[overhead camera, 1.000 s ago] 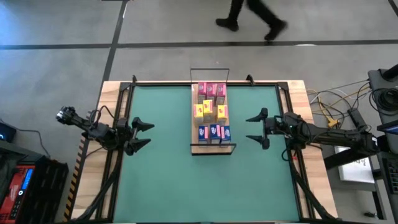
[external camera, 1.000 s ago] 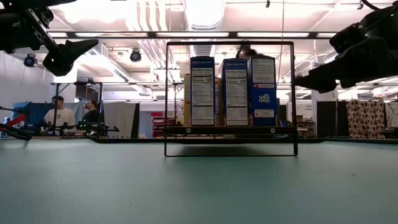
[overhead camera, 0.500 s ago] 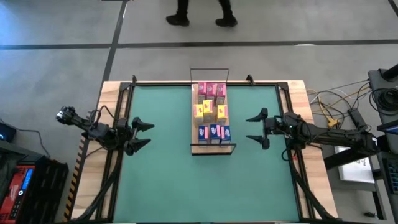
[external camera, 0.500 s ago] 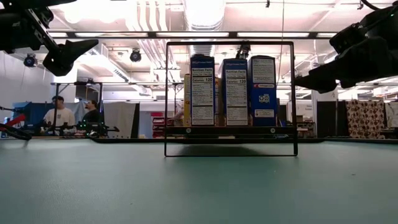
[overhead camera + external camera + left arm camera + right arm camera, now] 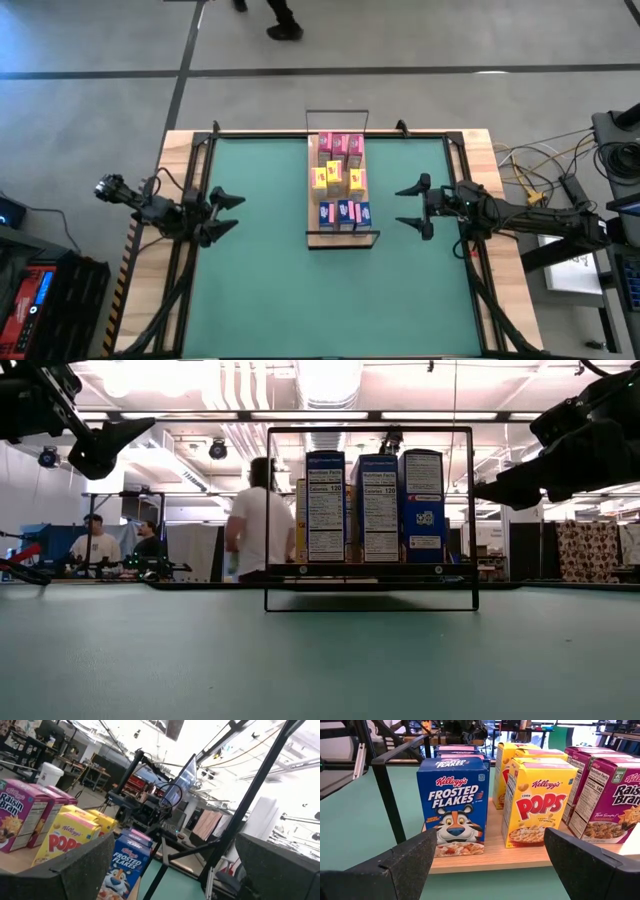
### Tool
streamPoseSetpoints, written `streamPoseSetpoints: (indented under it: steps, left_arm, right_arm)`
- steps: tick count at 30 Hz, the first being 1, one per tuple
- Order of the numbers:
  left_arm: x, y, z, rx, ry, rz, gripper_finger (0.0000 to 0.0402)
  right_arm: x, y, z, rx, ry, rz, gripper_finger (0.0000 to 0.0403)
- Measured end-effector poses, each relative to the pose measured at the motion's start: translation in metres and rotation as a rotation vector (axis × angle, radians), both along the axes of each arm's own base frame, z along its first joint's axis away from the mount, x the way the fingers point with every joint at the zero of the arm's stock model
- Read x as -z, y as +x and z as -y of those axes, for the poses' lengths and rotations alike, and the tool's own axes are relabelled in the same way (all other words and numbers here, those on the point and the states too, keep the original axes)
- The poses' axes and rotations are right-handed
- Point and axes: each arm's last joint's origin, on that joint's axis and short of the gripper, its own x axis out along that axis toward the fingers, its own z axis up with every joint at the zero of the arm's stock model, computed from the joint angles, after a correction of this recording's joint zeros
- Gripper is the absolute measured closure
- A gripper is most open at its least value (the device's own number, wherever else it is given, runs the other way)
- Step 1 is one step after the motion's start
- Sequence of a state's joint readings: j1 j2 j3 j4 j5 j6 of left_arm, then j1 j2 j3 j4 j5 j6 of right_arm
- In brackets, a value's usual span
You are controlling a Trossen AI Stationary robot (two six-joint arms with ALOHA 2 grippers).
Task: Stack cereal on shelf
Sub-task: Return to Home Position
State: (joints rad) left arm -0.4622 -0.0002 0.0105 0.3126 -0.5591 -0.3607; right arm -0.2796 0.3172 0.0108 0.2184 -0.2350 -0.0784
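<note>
Right, all the small cardboard cereal boxes (image 5: 340, 180) stand upright on the long light-wood shelf board (image 5: 341, 239) in the middle of the green table (image 5: 260, 290). Magenta boxes (image 5: 340, 146) sit at the far end, yellow boxes (image 5: 338, 177) in the middle, and blue boxes (image 5: 344, 212) at the near end behind the black wire rail (image 5: 370, 428). No box is visible on the table itself.

Left gripper (image 5: 237, 211) hangs above the table's left edge, fingers spread, nothing in them. Right gripper (image 5: 399, 206) hovers over the right side, nearer the shelf but well apart from it, also spread and empty.

Handling, my read:
- The boxes look light and hollow, so little squeeze is needed.
- The broad printed faces will likely dent under a hard pinch. The narrow side panels and edges are stiffer.
- The glossy print is probably a bit slippery.
- They are tall and thin-footed, so a sideways nudge should topple one and perhaps its neighbours.

Best hold is across the narrow sides, upper half, coming in from above. The rows are packed close and there is little room between boxes for fingers. Outer boxes are the easier picks.
</note>
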Motion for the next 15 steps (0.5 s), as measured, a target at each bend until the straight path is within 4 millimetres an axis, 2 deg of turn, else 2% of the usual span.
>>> streamPoseSetpoints:
  steps: [15]
  left_arm:
    - [0.0018,0.0007,0.0003,0.0,0.009,-0.018,0.0003]
  right_arm:
    - [0.0006,0.0,0.0,0.0,0.002,-0.006,0.0046]
